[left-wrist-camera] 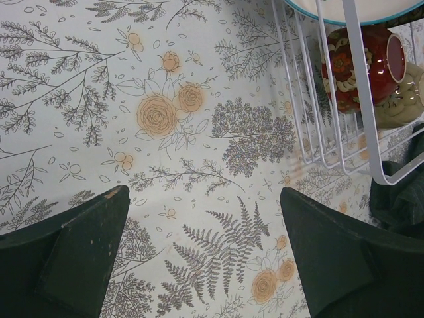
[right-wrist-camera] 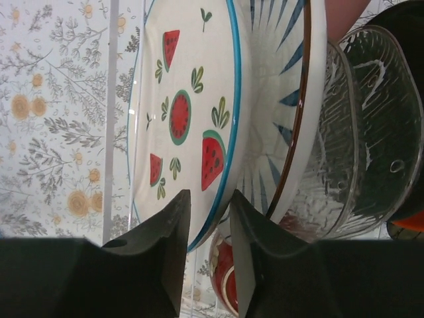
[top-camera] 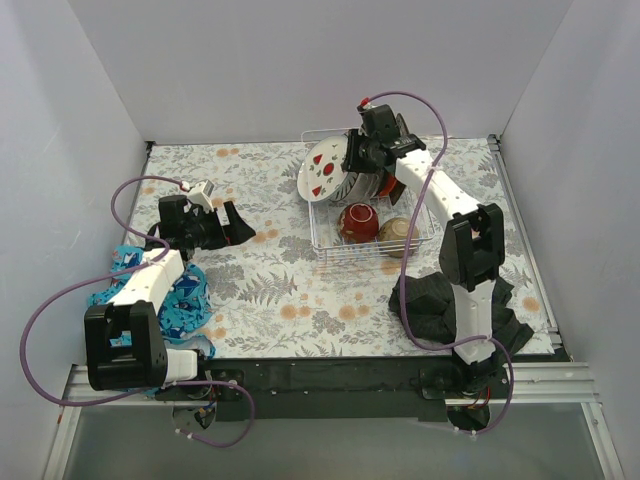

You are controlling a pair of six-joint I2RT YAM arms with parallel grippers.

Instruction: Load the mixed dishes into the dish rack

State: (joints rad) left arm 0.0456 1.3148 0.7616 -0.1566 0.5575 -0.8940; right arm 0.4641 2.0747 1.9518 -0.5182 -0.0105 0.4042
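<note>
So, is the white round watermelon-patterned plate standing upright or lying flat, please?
Upright: the white round watermelon-patterned plate stands on its edge inside the white wire dish rack, its decorated face turned towards the rack's left side.

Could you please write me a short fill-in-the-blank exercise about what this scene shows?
1. The leftmost plate in the rack is painted with ___ slices.
2. The red bowl lies inside the ___.
3. The left gripper is ___ and holds nothing.
4. A ___ patterned cloth lies under the left arm.
Missing words: watermelon; rack; open; blue.
</note>
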